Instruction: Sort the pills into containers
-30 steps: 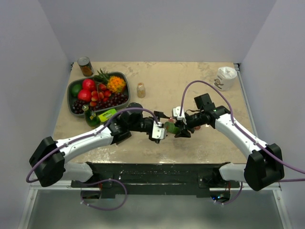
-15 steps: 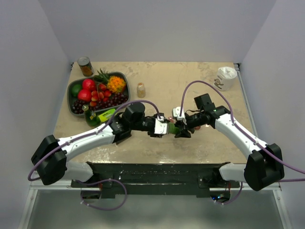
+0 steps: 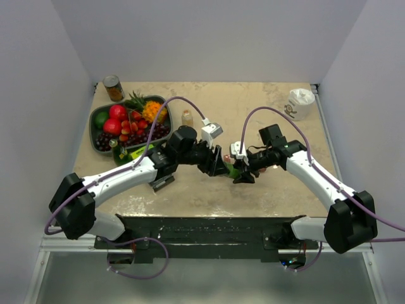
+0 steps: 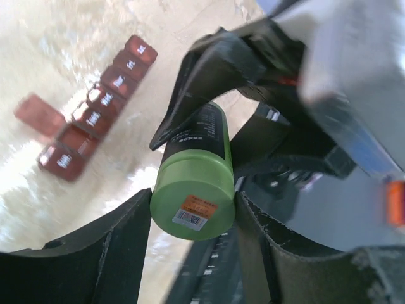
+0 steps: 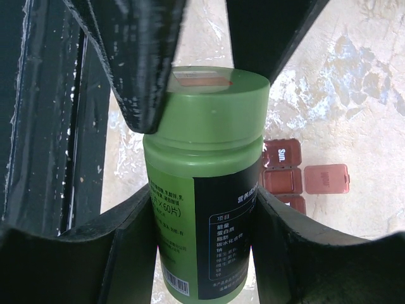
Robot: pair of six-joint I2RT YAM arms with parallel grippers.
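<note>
A green pill bottle (image 3: 231, 170) with a black label is held in the air between both grippers, above the table's middle. My right gripper (image 5: 202, 221) is shut on the bottle's body (image 5: 190, 209). My left gripper (image 4: 193, 209) is shut on its green cap (image 4: 193, 199), with both fingers touching the cap's sides. The containers, a red-brown strip of small square compartments (image 4: 95, 114), lie on the table below, with one lid flipped open. The strip also shows behind the bottle in the right wrist view (image 5: 281, 171). It is mostly hidden in the top view. No loose pills show.
A dark oval fruit tray (image 3: 95, 120) stands at the back left. A can (image 3: 113, 88) is behind it, and a small amber bottle (image 3: 187, 119) is to its right. A white cup (image 3: 300, 103) is at the back right. A green packet (image 3: 142, 152) lies by the tray.
My left arm has stayed nearly in place but its wrist has rolled over. Its gripper has come onto the bottle's cap. The right arm and the bottle have stayed put.
</note>
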